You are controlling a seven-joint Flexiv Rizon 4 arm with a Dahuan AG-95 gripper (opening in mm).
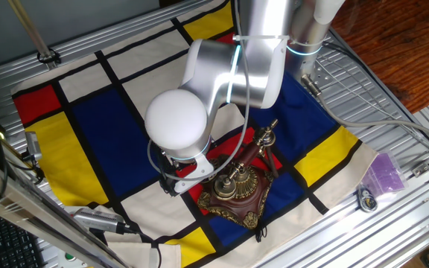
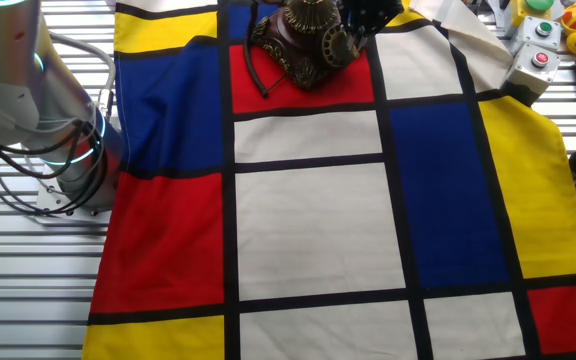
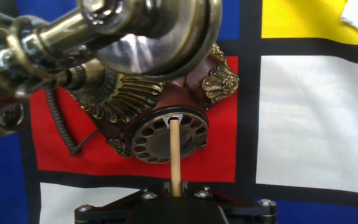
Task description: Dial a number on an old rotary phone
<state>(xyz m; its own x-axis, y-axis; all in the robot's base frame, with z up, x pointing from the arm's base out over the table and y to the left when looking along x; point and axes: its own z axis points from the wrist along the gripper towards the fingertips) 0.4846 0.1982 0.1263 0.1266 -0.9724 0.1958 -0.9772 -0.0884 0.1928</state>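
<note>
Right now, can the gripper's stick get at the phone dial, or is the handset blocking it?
Probably yes. The wooden stick already has its tip at the dial; the handset sits above, clear of that path.

The arm [image 1: 199,97] hides the phone's [image 1: 237,186] dial in one fixed view; the other crops its top; hand fingers show at the bottom of the hand view.

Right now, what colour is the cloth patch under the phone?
Red, edged with black lines; the phone sits on that red patch. Clearest in the hand view.
</note>
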